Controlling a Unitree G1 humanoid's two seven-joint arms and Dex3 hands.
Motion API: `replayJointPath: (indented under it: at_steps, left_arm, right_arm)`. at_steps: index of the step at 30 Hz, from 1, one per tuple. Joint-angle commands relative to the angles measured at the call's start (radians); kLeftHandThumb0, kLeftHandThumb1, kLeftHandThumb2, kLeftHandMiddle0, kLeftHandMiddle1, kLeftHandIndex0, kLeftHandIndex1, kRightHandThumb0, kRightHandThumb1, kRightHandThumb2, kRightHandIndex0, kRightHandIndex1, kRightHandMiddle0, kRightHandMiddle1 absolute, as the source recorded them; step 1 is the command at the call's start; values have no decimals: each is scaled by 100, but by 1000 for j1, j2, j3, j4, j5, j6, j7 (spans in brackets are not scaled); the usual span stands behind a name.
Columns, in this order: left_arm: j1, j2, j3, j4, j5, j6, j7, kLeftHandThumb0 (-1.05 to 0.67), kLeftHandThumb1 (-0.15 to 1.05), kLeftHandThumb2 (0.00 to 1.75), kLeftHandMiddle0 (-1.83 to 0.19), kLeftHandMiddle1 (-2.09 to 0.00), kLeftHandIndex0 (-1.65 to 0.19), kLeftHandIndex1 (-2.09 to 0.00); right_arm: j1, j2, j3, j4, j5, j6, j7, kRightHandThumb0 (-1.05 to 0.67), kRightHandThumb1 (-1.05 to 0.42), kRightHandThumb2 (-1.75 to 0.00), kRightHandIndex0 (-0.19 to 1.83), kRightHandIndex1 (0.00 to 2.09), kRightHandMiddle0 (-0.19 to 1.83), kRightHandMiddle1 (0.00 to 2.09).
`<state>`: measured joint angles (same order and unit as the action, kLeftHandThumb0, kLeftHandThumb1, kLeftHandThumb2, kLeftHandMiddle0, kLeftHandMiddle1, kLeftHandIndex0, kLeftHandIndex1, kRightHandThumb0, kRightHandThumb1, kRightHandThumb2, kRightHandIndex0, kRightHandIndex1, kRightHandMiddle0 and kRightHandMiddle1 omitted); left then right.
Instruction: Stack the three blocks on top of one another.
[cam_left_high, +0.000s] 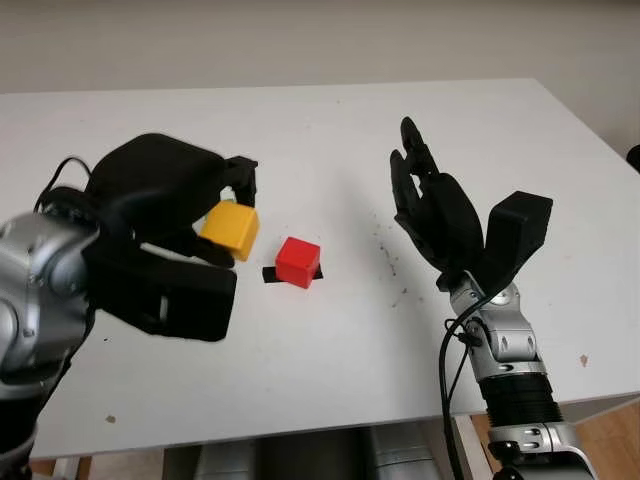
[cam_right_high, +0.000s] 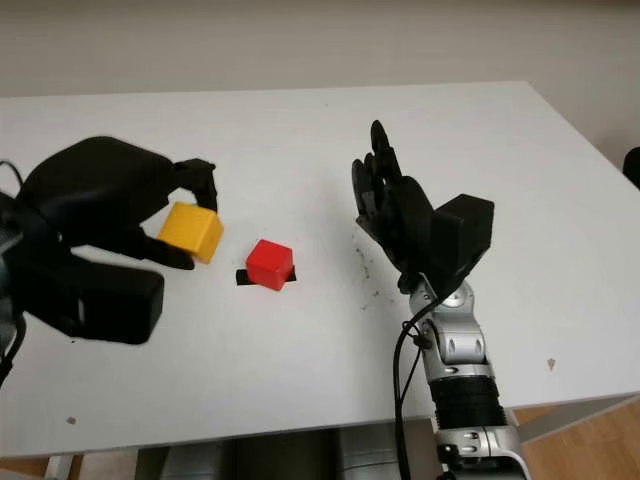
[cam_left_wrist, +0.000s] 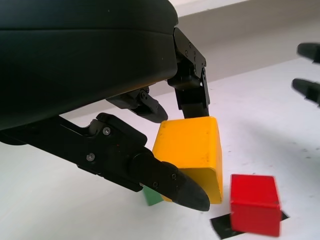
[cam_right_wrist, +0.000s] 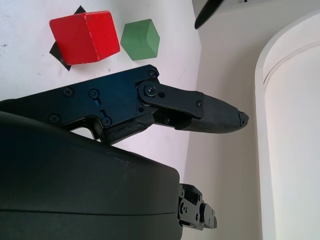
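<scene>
My left hand (cam_left_high: 228, 212) is shut on a yellow block (cam_left_high: 231, 229), holding it above the white table (cam_left_high: 320, 130) just left of the red block (cam_left_high: 298, 261). The red block sits on a small black mark (cam_left_high: 272, 274) near the table's middle. In the left wrist view the yellow block (cam_left_wrist: 192, 155) hangs between my fingers (cam_left_wrist: 165, 180), with the red block (cam_left_wrist: 255, 204) beside it and a green block (cam_left_wrist: 151, 196) partly hidden behind. The green block (cam_right_wrist: 140, 39) lies next to the red block (cam_right_wrist: 85, 37) in the right wrist view. My right hand (cam_left_high: 425, 195) is open, raised to the right of the red block.
Small dark specks (cam_left_high: 385, 255) dot the table between the red block and my right hand. The table's right edge (cam_left_high: 600, 140) and front edge (cam_left_high: 330, 425) are close by. A pale wall (cam_left_high: 300, 40) stands behind the table.
</scene>
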<state>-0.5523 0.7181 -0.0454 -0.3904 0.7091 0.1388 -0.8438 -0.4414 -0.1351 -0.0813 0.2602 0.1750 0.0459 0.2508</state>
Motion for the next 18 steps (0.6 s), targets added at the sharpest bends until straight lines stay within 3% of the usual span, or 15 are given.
replayJointPath:
  at_steps: [1, 7, 11, 16, 18]
  left_arm:
    - [-72, 0, -25, 43, -39, 7, -23, -43, 93, 5, -57, -5, -53, -123]
    - [-193, -28, -77, 202, -167, 10, -44, -45, 94, 5, -53, -5, -53, -126]
    - [-237, -42, -107, 291, -216, -32, -16, -49, 97, 6, -48, -5, -42, -150]
    - [-274, -54, -160, 382, -194, -105, 55, -50, 99, 6, -45, -4, -36, -170]
    - [-275, -58, -183, 405, -158, -150, 110, -50, 98, 5, -46, -5, -38, -162]
  right_arm:
    - [-15, 10, -3, -1, 3, -10, -5, -68, -105, -63, -19, 0, -19, 0]
    - [-10, 8, 5, -3, -8, -16, -1, -69, -105, -64, -19, 0, -19, 0]
    - [-7, 13, 4, -7, -7, -13, -6, -69, -105, -65, -19, 0, -19, 0]
    - [-6, 14, 5, -5, -9, -16, -8, -71, -105, -64, -19, 0, -19, 0]
    - [-6, 15, 5, -5, -10, -18, -11, -70, -105, -64, -19, 0, -19, 0]
